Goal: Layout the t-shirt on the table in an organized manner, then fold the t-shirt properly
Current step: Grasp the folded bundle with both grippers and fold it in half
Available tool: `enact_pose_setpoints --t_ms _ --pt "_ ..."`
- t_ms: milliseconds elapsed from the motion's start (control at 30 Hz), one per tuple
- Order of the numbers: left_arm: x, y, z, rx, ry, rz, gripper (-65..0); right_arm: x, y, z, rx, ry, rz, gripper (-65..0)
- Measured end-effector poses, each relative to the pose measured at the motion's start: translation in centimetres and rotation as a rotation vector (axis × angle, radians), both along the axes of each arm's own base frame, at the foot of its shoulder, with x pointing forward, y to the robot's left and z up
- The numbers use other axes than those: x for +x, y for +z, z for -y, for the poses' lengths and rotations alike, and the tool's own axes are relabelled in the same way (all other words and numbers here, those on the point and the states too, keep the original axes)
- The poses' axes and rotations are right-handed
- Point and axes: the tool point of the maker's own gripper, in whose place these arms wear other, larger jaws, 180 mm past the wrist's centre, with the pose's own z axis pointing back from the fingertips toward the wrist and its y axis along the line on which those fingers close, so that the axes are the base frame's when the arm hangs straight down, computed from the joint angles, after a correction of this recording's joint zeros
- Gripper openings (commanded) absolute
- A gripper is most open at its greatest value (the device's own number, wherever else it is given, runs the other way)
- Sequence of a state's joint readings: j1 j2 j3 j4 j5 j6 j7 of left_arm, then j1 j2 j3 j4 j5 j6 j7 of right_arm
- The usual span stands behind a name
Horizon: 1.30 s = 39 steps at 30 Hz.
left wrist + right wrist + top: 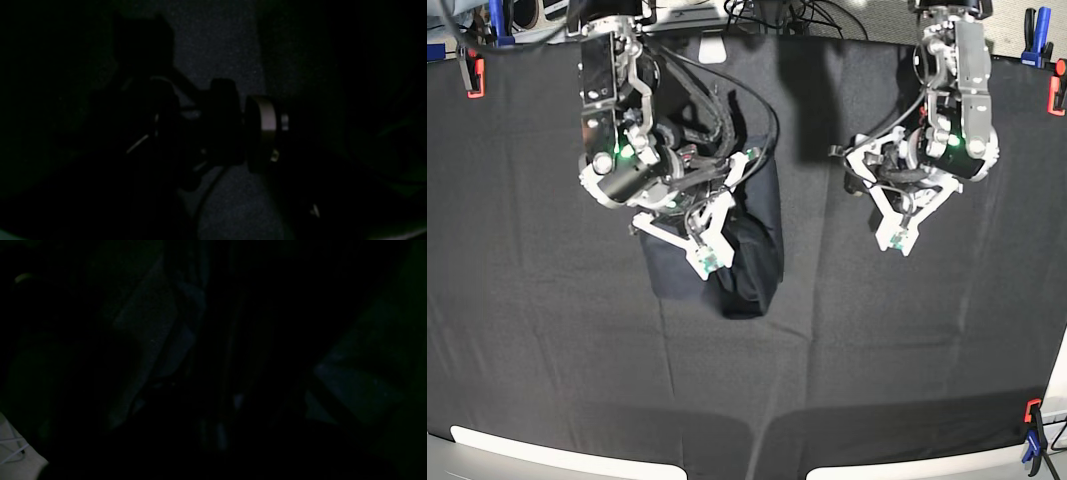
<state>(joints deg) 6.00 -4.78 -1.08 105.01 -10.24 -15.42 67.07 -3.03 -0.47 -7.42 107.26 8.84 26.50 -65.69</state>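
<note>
Your right end effector (710,262) sits closed over the bunched t-shirt (752,240) on the worktop (547,330); a grip isn't clear. Your left end effector (895,242) hovers wide, well apart.

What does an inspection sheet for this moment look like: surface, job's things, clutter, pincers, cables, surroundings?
Surface: table covered in creased black cloth, pale edge at the near side.
Job's things: t-shirt bunched in a long heap, not laid out, under the right arm.
Clutter: nothing seen.
Pincers: right pincer shut, at the t-shirt's left side; whether it grips cloth cannot be told. Left pincer open, over bare cloth, apart from the t-shirt.
Cables: black cable bundle looping along the right arm.
Surroundings: clamps at the cloth's corners; wrist views too dark to add much.
</note>
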Motion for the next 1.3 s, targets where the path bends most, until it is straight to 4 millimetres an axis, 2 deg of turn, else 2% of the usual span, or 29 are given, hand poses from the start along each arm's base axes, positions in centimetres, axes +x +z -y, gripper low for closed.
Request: enact_pose_setpoints --t_ms 100,133,200,300,367,500,733,833,933,967,1033,1100,1167,1233,1300 --pt "0.3 0.2 0.0 -0.001 0.003 0.019 -35.8 0.0 0.0 0.0 0.003 0.001 0.000 -47.1" --pt "0.4 0.1 -0.6 0.039 0.008 0.028 -35.8 -0.1 0.1 -0.2 0.015 0.004 -0.002 -42.3" --pt "1.0 0.1 -2.6 0.141 0.056 0.060 -35.8 -0.1 0.4 -0.9 0.048 0.010 -0.005 -37.7" --pt "2.0 0.7 -5.7 0.254 0.198 0.112 -35.7 -0.3 1.0 -2.4 0.111 0.020 -0.009 -37.6" --pt "2.0 0.9 -6.6 0.293 0.231 0.118 -35.8 -0.3 1.5 -3.4 0.152 0.023 -0.010 -37.6" --pt "2.0 0.9 -6.6 0.292 0.232 0.118 -35.8 -0.5 2.6 -5.3 0.254 0.045 -0.015 -37.6" --pt "2.0 0.9 -6.6 0.289 0.232 0.117 -35.8 0.6 4.2 -5.7 0.282 0.069 0.028 -37.6" --pt "2.0 0.7 -4.9 0.180 0.223 0.107 -35.8 3.2 5.9 -5.0 0.241 0.053 0.145 -37.6" --pt "2.1 1.0 -2.0 0.054 0.115 0.111 -35.8 6.2 8.3 -3.8 0.186 0.021 0.290 -37.6" --pt "2.3 1.6 -1.3 0.024 0.088 0.133 -35.8 7.0 8.8 -3.2 0.162 0.008 0.325 -37.6" --pt "3.3 3.9 -0.2 -0.045 0.076 0.232 -35.8 8.3 9.3 -1.8 0.115 -0.033 0.360 -37.6" --pt "4.2 6.5 0.5 -0.108 0.077 0.333 -35.8 9.9 9.3 -0.2 0.090 -0.077 0.375 -37.6" --pt "4.2 8.3 1.4 -0.177 0.071 0.374 -35.8 11.6 8.7 1.4 0.087 -0.125 0.361 -37.6" --pt "3.2 8.8 2.9 -0.247 0.021 0.373 -35.8 13.3 7.6 3.3 0.093 -0.190 0.324 -37.6" --pt "1.5 8.7 5.6 -0.328 -0.083 0.348 -35.8 14.9 6.3 4.8 0.135 -0.237 0.264 -37.7"
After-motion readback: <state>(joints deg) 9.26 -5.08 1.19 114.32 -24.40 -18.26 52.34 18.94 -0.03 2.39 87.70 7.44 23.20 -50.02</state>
